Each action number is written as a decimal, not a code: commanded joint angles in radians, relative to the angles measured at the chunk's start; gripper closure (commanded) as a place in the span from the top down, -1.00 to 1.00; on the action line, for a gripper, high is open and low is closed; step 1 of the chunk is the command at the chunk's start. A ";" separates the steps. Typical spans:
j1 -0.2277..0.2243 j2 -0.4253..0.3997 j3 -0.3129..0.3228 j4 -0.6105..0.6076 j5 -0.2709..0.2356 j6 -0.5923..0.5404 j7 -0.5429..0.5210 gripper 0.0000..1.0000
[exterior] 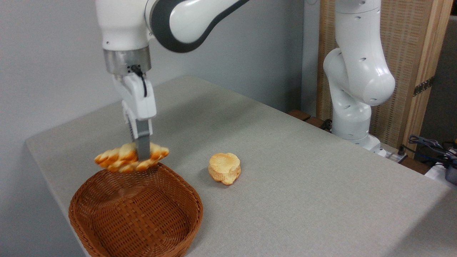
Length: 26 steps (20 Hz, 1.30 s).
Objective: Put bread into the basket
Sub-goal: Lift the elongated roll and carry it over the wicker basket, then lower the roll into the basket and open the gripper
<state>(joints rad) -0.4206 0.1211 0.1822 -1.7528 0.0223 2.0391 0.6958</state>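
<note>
End effector (pixel 142 154) grips bread (pixel 121 159) above basket (pixel 107 185).

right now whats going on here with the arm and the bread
The robot arm is carrying the braided bread, pinched in its gripper, the fingers shut on the loaf's middle. The loaf hangs in the air above the far rim of the wicker basket, which has nothing in it yet. A small round bun sits untouched on the table, to the right of the basket. The bread has not been released.

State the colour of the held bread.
Pale golden with orange-brown edges: the bread, in the fixed camera view.
</note>
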 commanded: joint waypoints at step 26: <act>0.011 -0.044 0.074 0.059 -0.010 -0.124 -0.137 1.00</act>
<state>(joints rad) -0.3998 0.1321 0.2381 -1.6892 0.0223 2.0005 0.6023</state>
